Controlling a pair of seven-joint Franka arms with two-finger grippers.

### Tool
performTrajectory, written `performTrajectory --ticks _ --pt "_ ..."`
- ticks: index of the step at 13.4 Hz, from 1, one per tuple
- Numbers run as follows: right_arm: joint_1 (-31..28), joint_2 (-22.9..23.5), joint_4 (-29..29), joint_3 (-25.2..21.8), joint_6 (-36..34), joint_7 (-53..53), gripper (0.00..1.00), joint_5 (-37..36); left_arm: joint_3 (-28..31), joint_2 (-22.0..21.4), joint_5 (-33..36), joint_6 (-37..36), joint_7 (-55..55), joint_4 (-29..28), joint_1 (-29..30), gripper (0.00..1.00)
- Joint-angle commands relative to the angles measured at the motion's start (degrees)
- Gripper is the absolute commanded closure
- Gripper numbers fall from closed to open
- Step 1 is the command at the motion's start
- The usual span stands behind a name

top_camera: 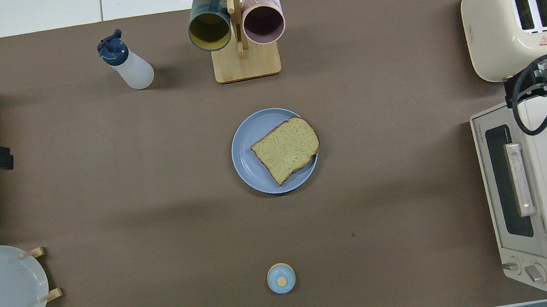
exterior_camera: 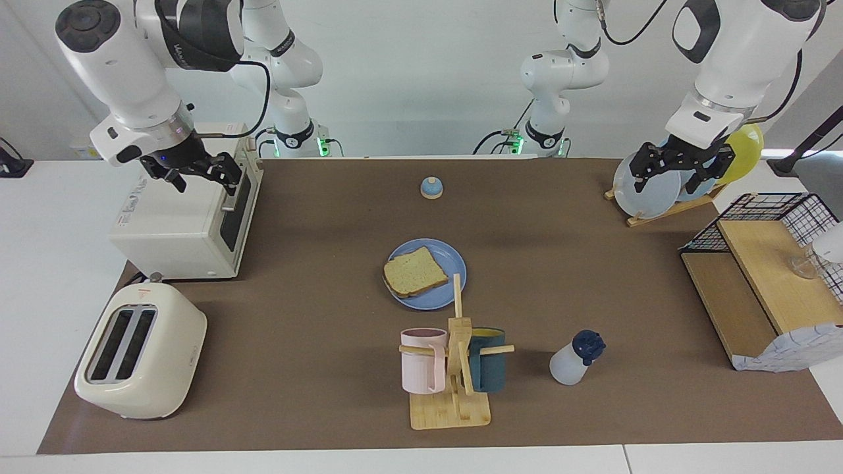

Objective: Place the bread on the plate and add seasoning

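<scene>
Brown matting carries the bread (exterior_camera: pixel 415 272) on the plate (exterior_camera: pixel 454 260) while both empty, open grippers, left (exterior_camera: pixel 680 166) and right (exterior_camera: pixel 194 172), hang well away; the upright seasoning (exterior_camera: pixel 575 359) could topple under a careless grab.

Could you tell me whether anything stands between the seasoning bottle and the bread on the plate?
Nothing visible lies directly between. The bottle stands beside the mug rack, which is just off the line to the bread on the plate.
</scene>
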Motion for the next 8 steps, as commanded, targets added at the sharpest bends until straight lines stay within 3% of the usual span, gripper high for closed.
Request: performTrajectory --ticks 1,3,5,8 --pt "-0.7 -0.45 0.01 0.16 -0.31 -1.45 0.0 1.15 3.98 -2.18 -1.61 -6.08 -0.95 0.85 -3.26 0.0" --pt "-0.7 -0.45 0.01 0.16 -0.31 -1.45 0.0 1.15 4.18 -4.72 -1.52 -6.71 -0.95 -0.72 -4.24 0.0" --pt "-0.7 -0.45 0.01 0.25 -0.31 -1.45 0.0 1.15 4.52 -5.26 -1.61 -0.6 -1.13 -4.76 -4.42 0.0" --pt "-0.7 -0.45 0.01 0.16 -0.31 -1.45 0.0 1.15 4.35 -2.03 -2.22 3.22 -4.18 -4.08 -4.07 0.0"
